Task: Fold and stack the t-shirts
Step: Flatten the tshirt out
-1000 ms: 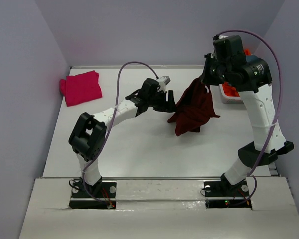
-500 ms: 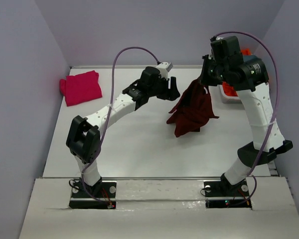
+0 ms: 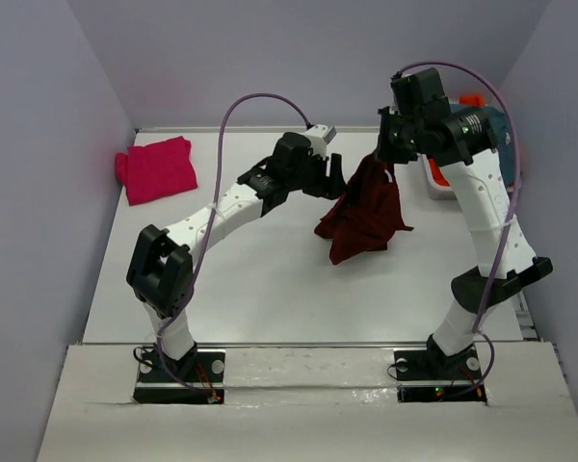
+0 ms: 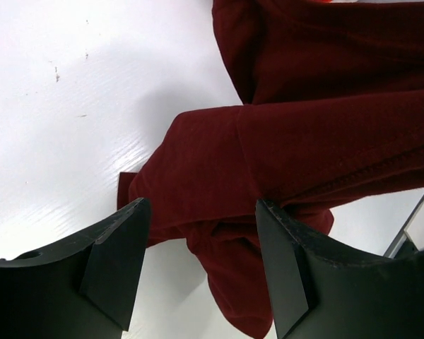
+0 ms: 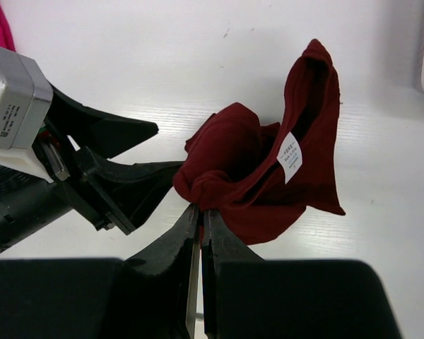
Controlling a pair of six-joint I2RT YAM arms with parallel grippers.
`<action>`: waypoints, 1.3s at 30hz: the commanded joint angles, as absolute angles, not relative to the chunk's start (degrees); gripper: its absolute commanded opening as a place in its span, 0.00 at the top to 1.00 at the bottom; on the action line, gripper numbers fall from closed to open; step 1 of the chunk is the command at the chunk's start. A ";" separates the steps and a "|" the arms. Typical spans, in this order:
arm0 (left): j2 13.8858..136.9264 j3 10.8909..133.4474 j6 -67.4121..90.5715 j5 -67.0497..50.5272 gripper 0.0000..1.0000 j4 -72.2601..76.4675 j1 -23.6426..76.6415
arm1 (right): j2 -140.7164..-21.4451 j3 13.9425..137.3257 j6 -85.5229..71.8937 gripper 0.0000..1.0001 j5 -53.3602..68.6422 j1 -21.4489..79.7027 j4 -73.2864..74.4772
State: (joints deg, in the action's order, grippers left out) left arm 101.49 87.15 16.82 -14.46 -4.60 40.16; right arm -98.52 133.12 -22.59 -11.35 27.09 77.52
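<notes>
White table [image 3: 260, 279]: right gripper [image 5: 200, 210] pinches maroon t-shirt [image 3: 366, 212] aloft; left gripper [image 4: 201, 208] gapes wide beside it. Likely next: grab hanging edge, spread flat.

Glossy white table [image 3: 270, 289] boxed by plain, seemingly lilac-grey walls [image 3: 299, 58] under soft, even light.

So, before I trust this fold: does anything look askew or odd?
The maroon t-shirt hangs crumpled and twisted from the right gripper, its white label exposed, instead of lying flat. Nothing looks spilled or damaged.
</notes>
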 commanded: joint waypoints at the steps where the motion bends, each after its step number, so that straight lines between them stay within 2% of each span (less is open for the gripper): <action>1: 96.77 86.75 15.21 -13.80 0.29 -3.08 40.43 | -99.14 135.70 -20.74 0.93 -11.60 27.42 72.77; 17: 99.05 86.40 15.82 -17.05 0.29 -2.02 42.01 | -104.32 143.52 -20.04 0.93 -10.81 27.42 73.65; 26: 104.50 85.25 16.61 -16.09 0.30 -0.44 42.01 | -102.40 145.99 -20.57 0.93 -10.20 27.42 75.32; 39: 105.65 89.12 14.86 -1.94 0.35 -0.97 42.54 | -95.28 138.87 -21.36 0.93 -9.58 27.42 76.29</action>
State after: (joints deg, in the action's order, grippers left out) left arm 107.98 86.65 16.67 -8.64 -2.85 42.33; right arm -99.59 139.22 -21.19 -10.02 27.09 78.50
